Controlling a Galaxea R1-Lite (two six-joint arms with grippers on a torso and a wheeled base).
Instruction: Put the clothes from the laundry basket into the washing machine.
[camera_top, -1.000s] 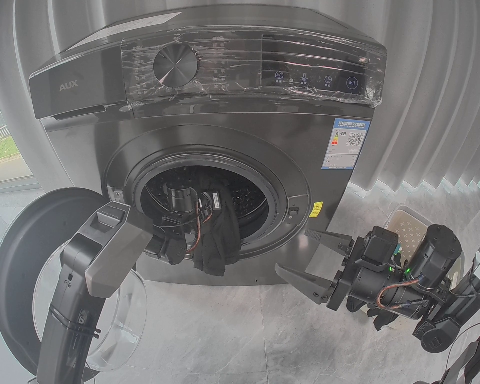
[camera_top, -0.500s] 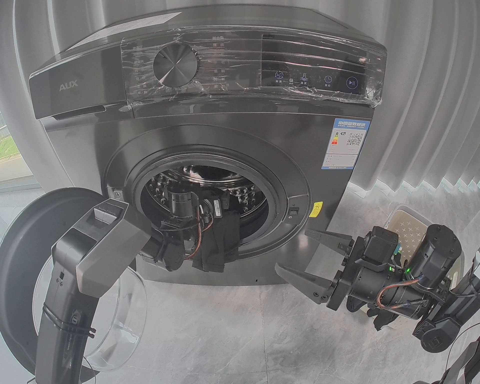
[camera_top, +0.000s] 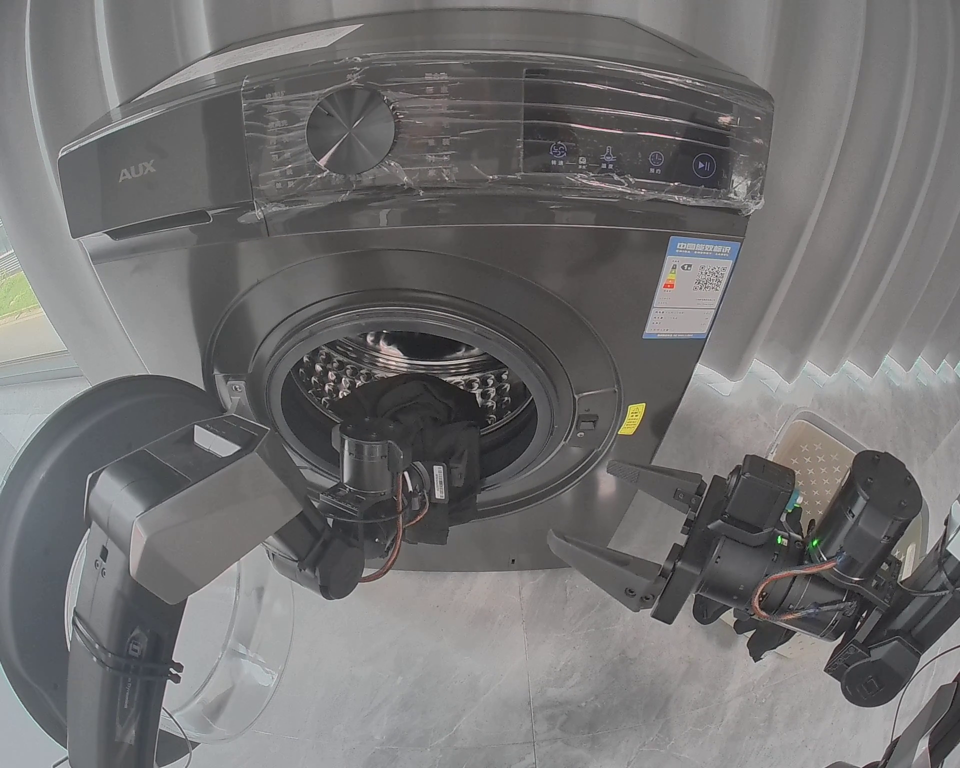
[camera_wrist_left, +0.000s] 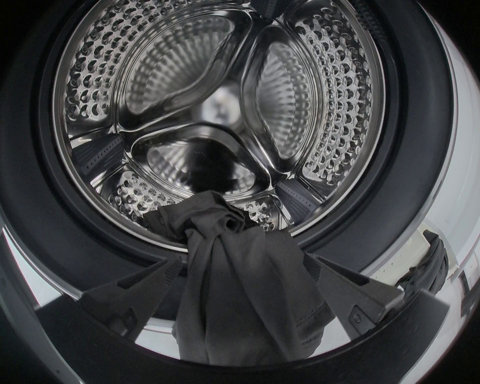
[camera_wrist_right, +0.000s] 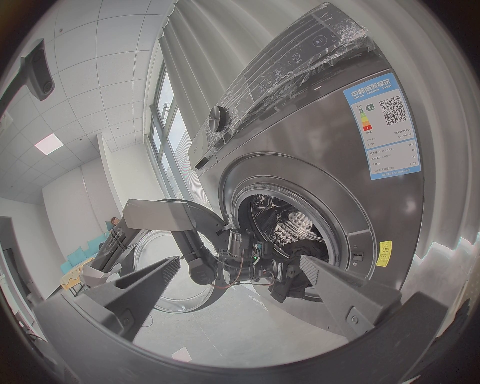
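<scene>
One dark grey garment (camera_wrist_left: 240, 300) is the piece I am dealing with. It is soft and creased, twisted into a knot-like bunch at its upper end. That bunched end lies just inside the drum (camera_wrist_left: 220, 100), on its lower edge. The rest drapes outward over the black door seal (camera_wrist_left: 65, 240) and hangs down the front of the washing machine (camera_top: 450, 260). So it is half in and half out.

My left pincer (camera_wrist_left: 242, 261) sits at the mouth of the opening. Its fingers (camera_wrist_left: 135, 295) are spread wide on either side of the hanging cloth, released and not pinching it. The drum behind is shiny perforated steel with three moulded ribs.

My right pincer (camera_top: 585, 505) hangs low in front of the machine's lower right corner, over the grey marbled floor (camera_top: 450, 660). Its jaws are parted and hold nothing. Behind that arm, by the pale curtain (camera_top: 860, 200), stands the laundry basket (camera_top: 815, 450), light-coloured with a patterned wall.

The round door (camera_top: 60, 480) is swung fully open on my left, beside my left arm. In the head view my left wrist covers the lower part of the opening. Above it, the control panel (camera_top: 600, 150) and dial (camera_top: 350, 130) are wrapped in clear film. A blue label (camera_top: 695, 288) is stuck to the upper right of the machine's front.
</scene>
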